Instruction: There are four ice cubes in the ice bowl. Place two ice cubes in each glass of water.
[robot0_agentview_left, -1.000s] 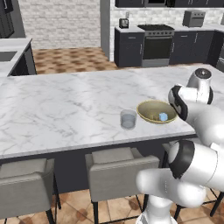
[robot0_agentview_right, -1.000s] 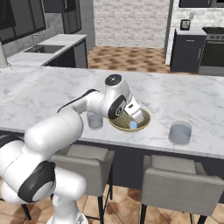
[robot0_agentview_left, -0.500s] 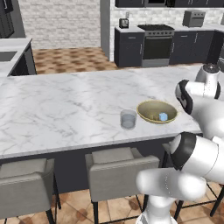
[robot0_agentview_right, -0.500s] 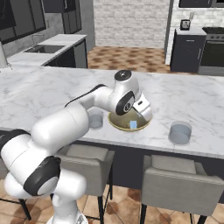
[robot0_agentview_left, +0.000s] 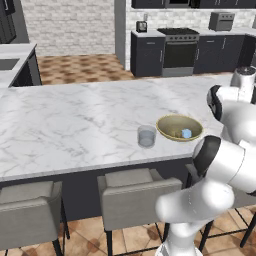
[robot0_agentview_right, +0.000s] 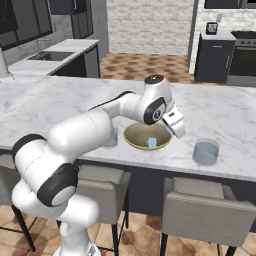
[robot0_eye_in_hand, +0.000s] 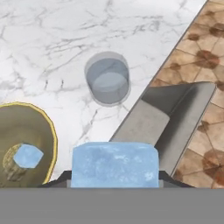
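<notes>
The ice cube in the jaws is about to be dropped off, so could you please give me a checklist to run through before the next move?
1. Ice cube gripped between the jaws: ok.
2. Target glass upright on the marble counter: ok.
3. Gripper above the target glass: not ok; it hangs by the ice bowl, short of the glass.
4. Spare cube left in the ice bowl: ok.
5. Ice already in the other glass: not ok; that glass is empty.

Ice cube (robot0_eye_in_hand: 114, 164) held; another in bowl (robot0_eye_in_hand: 49, 127).
</notes>
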